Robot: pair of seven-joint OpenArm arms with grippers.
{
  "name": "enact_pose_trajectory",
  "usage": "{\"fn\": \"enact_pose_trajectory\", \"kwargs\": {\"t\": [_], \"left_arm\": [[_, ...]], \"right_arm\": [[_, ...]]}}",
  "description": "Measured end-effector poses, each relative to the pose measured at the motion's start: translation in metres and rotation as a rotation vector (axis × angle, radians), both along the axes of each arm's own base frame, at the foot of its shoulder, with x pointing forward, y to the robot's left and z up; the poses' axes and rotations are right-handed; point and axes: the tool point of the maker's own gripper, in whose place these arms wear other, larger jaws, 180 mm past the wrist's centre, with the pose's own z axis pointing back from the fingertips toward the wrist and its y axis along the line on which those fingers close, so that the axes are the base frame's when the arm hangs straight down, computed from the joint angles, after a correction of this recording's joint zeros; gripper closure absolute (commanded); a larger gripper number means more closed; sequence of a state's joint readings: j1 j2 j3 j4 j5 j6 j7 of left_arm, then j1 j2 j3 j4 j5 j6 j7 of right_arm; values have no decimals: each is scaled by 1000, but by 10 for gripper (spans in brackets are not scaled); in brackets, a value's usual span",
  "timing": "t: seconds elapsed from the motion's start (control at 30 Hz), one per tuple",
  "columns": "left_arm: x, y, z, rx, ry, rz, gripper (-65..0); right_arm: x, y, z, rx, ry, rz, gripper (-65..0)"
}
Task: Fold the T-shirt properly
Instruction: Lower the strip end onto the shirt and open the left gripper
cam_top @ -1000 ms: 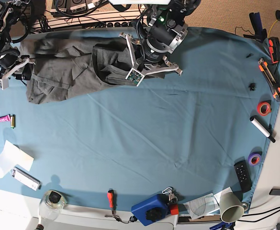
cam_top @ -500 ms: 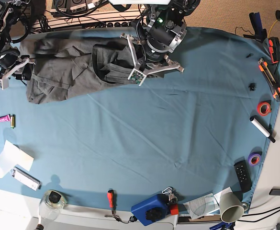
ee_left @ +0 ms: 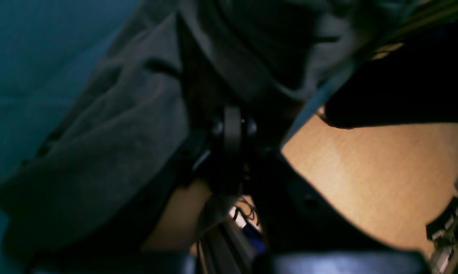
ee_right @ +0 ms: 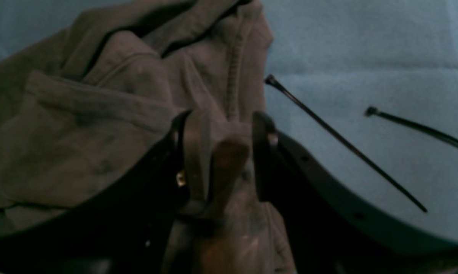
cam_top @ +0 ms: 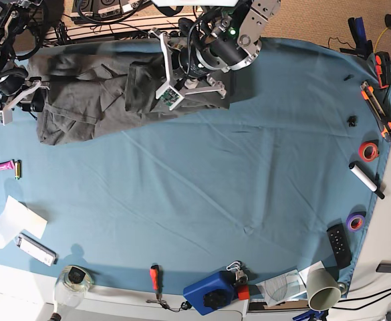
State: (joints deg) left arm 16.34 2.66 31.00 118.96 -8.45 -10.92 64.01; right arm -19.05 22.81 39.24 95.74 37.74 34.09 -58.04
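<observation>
The dark grey T-shirt [cam_top: 88,93] lies crumpled at the back left of the blue-teal tablecloth [cam_top: 215,194]. My left gripper [cam_top: 190,70] is over the shirt's right part. In the left wrist view the left gripper [ee_left: 232,127] is shut, with shirt cloth [ee_left: 110,152] bunched around it near the table's back edge. My right gripper [cam_top: 36,97] is at the shirt's left edge. In the right wrist view the right gripper [ee_right: 229,152] is part open around a fold of the shirt [ee_right: 99,133].
Tape rolls [cam_top: 368,150], a white marker [cam_top: 365,179] and a remote [cam_top: 339,244] line the right edge. A blue device [cam_top: 212,292], a screwdriver [cam_top: 155,275] and a cup [cam_top: 323,289] lie along the front. Paper [cam_top: 15,221] lies at the left. Black cable ties [ee_right: 343,140] stick out beside the right gripper.
The left arm's wrist has turned and shifted left toward the table's back edge, taking the shirt's right part with it. The right arm has not moved.
</observation>
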Motion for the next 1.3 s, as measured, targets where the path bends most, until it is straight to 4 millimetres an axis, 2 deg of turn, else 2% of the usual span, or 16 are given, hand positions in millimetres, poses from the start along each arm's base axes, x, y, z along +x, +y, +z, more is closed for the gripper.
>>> {"fn": "enact_pose_trajectory", "kwargs": {"t": [0.23,0.37,0.43,0.5,0.6,0.73,0.77,0.87,1.0,1.07,1.2,1.3], "left_arm": [[-1,1,-1,10,-2,-8,0],[6,22,-13,126,23,98,0],[8,25,-14,143,22,120,0],[8,19,-8,95,10,115,0],[-5,0,4,-10,-11,-14,0],[-11,-14,5,-105,27,-37,0],[-12,-19,3,-125,33,-53,0],[-8,-19,-31,-44,96,-57,0],[-1,-36,-41,-33,111,-86,0],[-14,-33,-57,23,175,-116,0],[-12,-31,-59,38,184,-111,0],[-3,-30,-48,28,160,-85,0]], "right_arm": [[0,0,0,0,0,0,-190],[0,0,0,0,0,0,-190],[0,0,0,0,0,0,-190],[0,0,0,0,0,0,-190],[0,0,0,0,0,0,-190],[0,0,0,0,0,0,-190],[0,0,0,0,0,0,-190],[0,0,0,2,0,0,-190],[0,0,-1,1,1,-1,-190],[-1,1,-1,1,3,2,-190],[-1,1,-1,3,3,-1,-190],[0,1,-1,3,2,-2,-190]]}}
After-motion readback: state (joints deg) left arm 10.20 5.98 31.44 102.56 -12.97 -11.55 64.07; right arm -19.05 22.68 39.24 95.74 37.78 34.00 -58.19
